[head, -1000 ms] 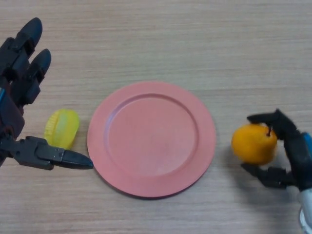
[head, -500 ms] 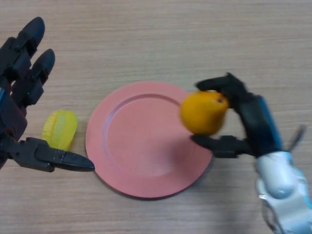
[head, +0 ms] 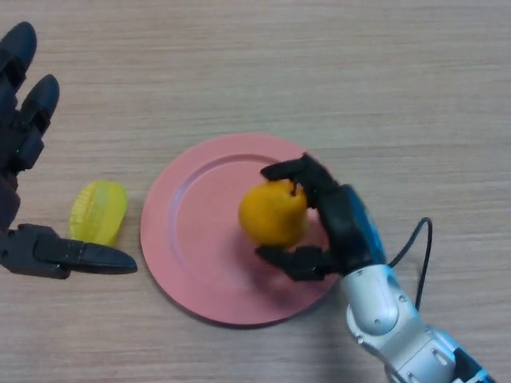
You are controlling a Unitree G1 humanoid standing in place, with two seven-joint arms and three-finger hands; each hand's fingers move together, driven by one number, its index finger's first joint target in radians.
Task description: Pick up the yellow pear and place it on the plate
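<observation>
My right hand [head: 339,227] is shut on the yellow-orange pear [head: 273,214], with fingers above it and the thumb below. It holds the pear over the middle right of the pink plate [head: 192,231]; I cannot tell whether the pear touches the plate. My left hand [head: 24,159] is open at the far left edge, its fingers straight and its thumb pointing right below a small yellow fruit.
A small ribbed yellow-green fruit [head: 99,211] lies on the wooden table just left of the plate, between my left hand's fingers and thumb.
My right hand has carried the pear left from the table's right side to over the plate. My left hand has shifted slightly left.
</observation>
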